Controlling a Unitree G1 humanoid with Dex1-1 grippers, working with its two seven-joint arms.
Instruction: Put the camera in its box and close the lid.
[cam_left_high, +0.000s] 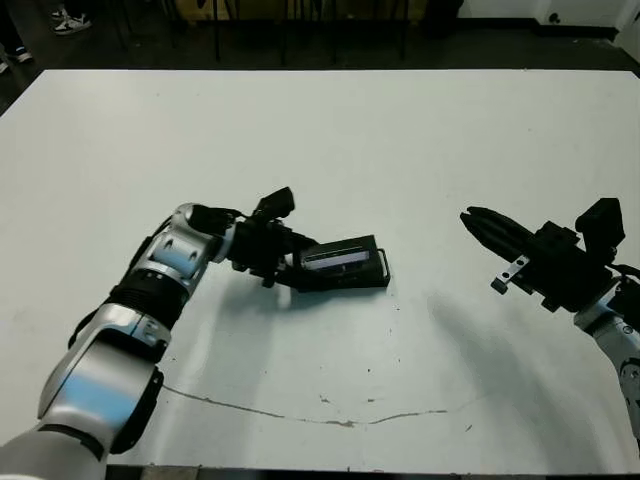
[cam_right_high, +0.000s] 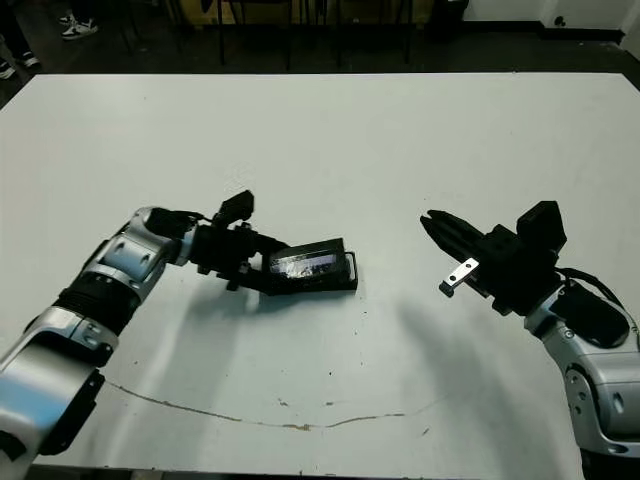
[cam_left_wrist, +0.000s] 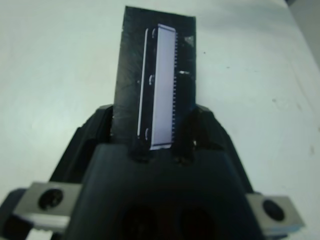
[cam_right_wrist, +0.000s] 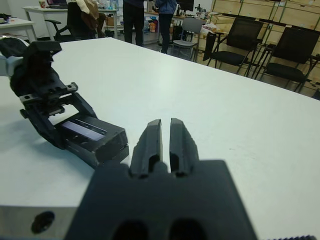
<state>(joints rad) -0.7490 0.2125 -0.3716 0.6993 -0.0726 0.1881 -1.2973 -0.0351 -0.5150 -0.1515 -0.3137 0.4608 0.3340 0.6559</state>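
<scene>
**Lid at box, left gripper engaged**

Left gripper (cam_left_high: 285, 262) clamps the silver-labelled lid (cam_left_high: 338, 260), apparently seating it on the box at mid-bench (cam_left_high: 330, 140). Right gripper (cam_right_high: 437, 226) hovers well apart, fingers together, empty. Camera unseen, presumably boxed.

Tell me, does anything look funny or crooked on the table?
Yes. The flat black lid with the silvery label sits tilted, one end raised in the left gripper instead of lying flat. A thin brownish crack-like line also crosses the white table near its front edge.
</scene>
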